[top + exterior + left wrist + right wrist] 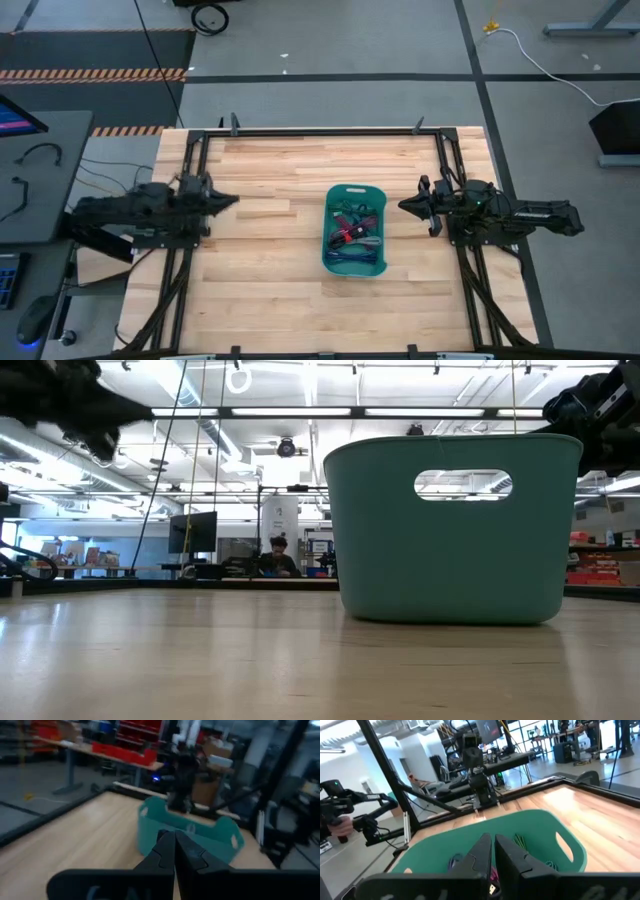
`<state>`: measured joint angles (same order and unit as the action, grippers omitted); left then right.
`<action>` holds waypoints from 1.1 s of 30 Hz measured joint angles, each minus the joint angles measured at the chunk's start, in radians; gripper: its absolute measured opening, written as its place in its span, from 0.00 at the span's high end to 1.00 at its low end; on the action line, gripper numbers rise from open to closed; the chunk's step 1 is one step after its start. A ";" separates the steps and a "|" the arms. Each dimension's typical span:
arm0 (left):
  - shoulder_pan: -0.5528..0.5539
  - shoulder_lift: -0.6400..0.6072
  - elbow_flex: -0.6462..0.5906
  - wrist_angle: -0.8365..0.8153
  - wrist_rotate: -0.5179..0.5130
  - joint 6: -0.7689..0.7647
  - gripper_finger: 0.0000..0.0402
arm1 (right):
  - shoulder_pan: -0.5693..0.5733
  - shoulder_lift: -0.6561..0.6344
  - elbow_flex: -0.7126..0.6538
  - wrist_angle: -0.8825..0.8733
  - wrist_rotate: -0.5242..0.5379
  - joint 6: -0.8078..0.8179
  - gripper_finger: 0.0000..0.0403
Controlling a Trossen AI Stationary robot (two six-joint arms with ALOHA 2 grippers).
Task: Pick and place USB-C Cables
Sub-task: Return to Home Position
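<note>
USB-C cables (352, 238) heaped in the teal bin (330, 262) at mid-table, red, green and blue coils tangled together. Left gripper (232, 200) pinched tight with nothing in its grip, arm stretched level above the wooden table (270, 285), pointing in at the bin from well off to one side. Right gripper (404, 206) likewise closed to a sliver and empty, arm level, tip near the bin's other side, not touching.

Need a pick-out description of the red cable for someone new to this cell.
On the wood table, between the left gripper and right gripper but much nearer the right, sits a teal bin. In its cable pile, the red cable lies mid-bin. It is the brightest red bundle there, with blue cables beside it.
</note>
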<state>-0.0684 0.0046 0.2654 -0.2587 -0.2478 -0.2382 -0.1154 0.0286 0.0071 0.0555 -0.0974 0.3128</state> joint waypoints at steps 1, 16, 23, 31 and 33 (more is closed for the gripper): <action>0.000 0.002 -0.034 0.044 0.019 0.010 0.99 | 0.000 0.001 0.000 0.000 0.000 0.000 0.93; 0.046 0.002 -0.256 0.362 0.257 0.099 1.00 | 0.000 0.002 0.000 0.003 0.000 -0.001 0.93; 0.051 0.002 -0.255 0.287 0.254 0.203 0.99 | 0.000 0.002 0.000 0.003 0.000 -0.001 0.93; 0.051 0.065 -0.255 0.279 0.222 0.249 0.98 | 0.000 0.002 0.000 0.003 0.000 -0.001 0.93; 0.051 0.081 -0.255 0.277 0.222 0.241 0.98 | 0.000 0.002 0.000 0.003 0.000 -0.001 0.93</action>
<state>-0.0177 0.0856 0.0101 0.0181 -0.0257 0.0029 -0.1154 0.0307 0.0071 0.0589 -0.0978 0.3115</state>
